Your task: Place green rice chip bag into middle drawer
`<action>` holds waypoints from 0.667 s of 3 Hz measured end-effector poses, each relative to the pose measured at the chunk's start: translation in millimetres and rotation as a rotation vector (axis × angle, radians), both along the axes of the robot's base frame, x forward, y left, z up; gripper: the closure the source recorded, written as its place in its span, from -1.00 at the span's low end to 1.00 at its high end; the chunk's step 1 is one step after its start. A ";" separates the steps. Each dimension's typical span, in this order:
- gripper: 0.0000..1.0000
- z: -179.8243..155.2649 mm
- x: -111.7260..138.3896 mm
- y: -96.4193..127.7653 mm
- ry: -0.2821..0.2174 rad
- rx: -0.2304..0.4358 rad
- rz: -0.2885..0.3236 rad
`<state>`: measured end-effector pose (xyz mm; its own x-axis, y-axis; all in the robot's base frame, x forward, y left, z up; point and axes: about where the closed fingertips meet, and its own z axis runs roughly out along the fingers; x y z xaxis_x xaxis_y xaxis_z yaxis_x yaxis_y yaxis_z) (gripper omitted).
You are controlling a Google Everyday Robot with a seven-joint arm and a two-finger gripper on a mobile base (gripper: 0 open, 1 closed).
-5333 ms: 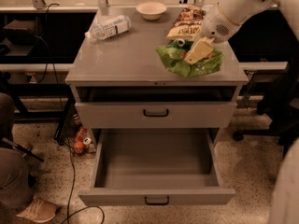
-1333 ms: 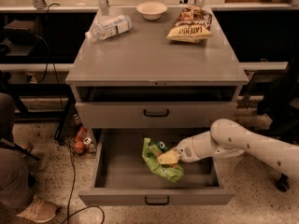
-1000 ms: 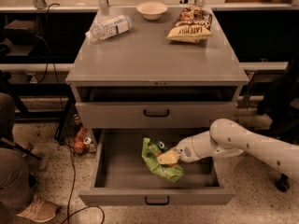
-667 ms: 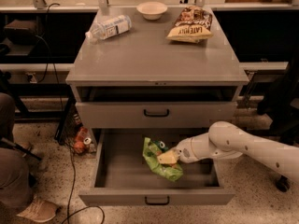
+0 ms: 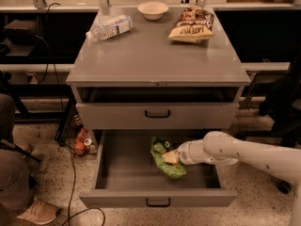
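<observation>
The green rice chip bag (image 5: 168,163) lies in the open middle drawer (image 5: 117,173), right of its centre, on or just above the drawer floor. My gripper (image 5: 170,157) reaches in from the right on a white arm (image 5: 235,152) and is shut on the bag's middle. The drawer is pulled out toward the camera, and its black handle (image 5: 157,202) shows on the front wall.
A closed grey drawer front with a black handle (image 5: 157,113) sits just above the open drawer. On the cabinet top are a yellow-and-brown chip bag (image 5: 192,24), a white bowl (image 5: 153,9) and a lying plastic bottle (image 5: 109,27). A person's leg and shoe (image 5: 19,192) are at the left.
Since 5.3 s ago my gripper has carried the green bag from the cabinet top down into the open drawer. Over the last second it has moved.
</observation>
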<state>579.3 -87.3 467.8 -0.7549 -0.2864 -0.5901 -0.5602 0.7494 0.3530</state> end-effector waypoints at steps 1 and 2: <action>0.70 -16.9 20.1 -10.0 -0.029 -0.008 -0.078; 0.24 -27.3 32.7 -15.7 -0.037 0.013 -0.118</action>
<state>612.0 -103.0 440.5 -0.7602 -0.1895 -0.6215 -0.4817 0.8063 0.3433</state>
